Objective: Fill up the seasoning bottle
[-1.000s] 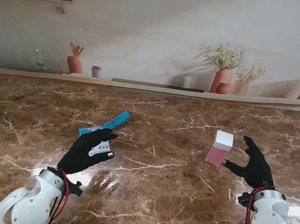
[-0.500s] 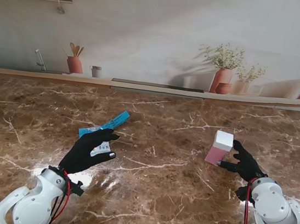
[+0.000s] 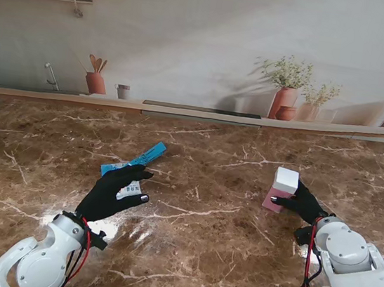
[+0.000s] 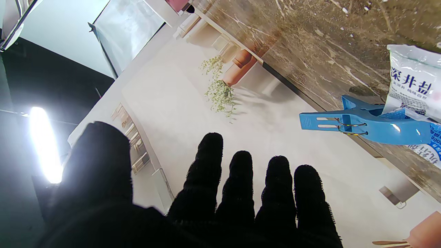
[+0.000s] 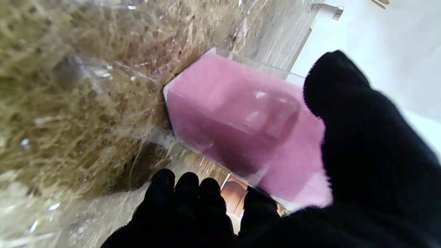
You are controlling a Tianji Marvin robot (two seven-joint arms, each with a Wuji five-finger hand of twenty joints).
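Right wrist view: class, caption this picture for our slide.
Right hand closing around the pink seasoning bottle standing on the marble table.

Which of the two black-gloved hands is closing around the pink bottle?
The right hand: it wraps the pink white-capped bottle. The left hand is apart from it.

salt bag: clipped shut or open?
Clipped shut. The left wrist view shows the blue clip clamped across the salt bag, which lies on the table by the left robot hand.
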